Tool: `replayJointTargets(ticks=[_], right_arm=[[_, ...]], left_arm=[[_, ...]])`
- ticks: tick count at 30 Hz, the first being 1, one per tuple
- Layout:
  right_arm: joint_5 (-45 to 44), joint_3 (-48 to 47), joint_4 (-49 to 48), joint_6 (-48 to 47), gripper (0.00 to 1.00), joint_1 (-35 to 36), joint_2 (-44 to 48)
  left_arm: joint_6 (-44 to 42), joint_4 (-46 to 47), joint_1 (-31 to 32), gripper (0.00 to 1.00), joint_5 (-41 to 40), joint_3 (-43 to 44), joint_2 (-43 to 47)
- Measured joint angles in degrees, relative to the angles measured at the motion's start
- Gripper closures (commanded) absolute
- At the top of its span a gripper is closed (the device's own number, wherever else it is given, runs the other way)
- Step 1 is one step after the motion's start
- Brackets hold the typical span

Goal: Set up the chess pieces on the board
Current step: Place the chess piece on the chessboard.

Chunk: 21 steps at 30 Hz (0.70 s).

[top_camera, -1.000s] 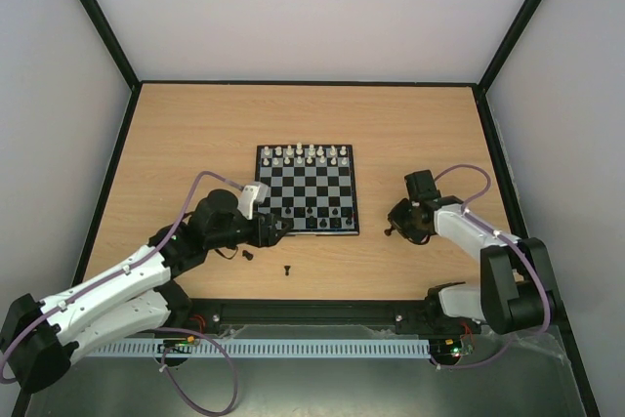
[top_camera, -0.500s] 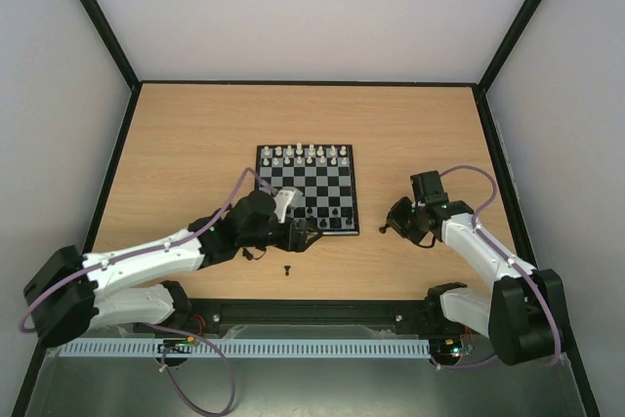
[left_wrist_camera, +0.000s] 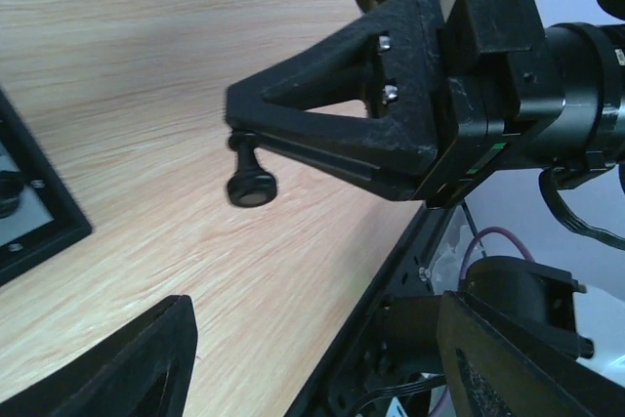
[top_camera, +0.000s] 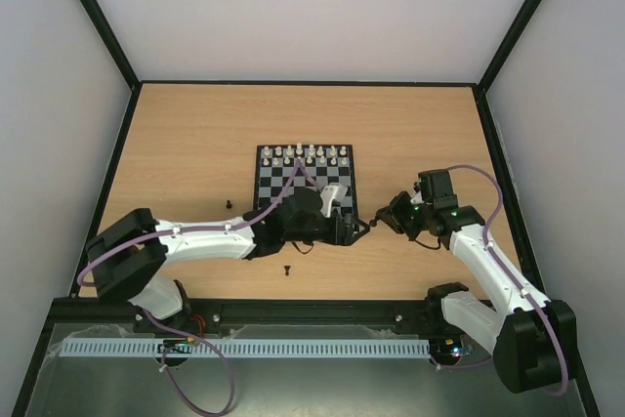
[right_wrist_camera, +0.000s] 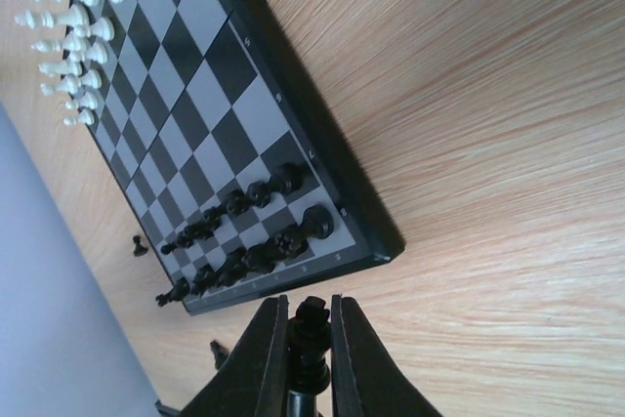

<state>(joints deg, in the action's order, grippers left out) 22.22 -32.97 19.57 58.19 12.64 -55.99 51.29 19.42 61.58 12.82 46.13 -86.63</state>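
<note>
- Board lies in the middle of the table, with tiny white pieces on its far rows and black pieces on its near rows.
- Right gripper pinches one black piece beside the board's corner.
- Left gripper is spread wide.

A light wood-grain table with a thin black edge carried a small square chessboard with black and pale grey checks, which lay flat near the middle of the top with its sides square to the table's edges. Two loose figures stood directly on the bare wood: one tiny black chess piece at nine o'clock from the board, apart from its frame, and a second tiny black chess piece at about six o'clock, toward the near edge.
</note>
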Motion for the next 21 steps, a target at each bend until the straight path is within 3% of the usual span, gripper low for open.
replayJointTargets(ticks=[21], right_arm=[[8.39, -0.79, -0.2, 1.09, 0.98, 0.0, 1.55]], left_arm=[[0.57, 2.93, 2.12, 0.34, -3.43, 6.05, -7.48]])
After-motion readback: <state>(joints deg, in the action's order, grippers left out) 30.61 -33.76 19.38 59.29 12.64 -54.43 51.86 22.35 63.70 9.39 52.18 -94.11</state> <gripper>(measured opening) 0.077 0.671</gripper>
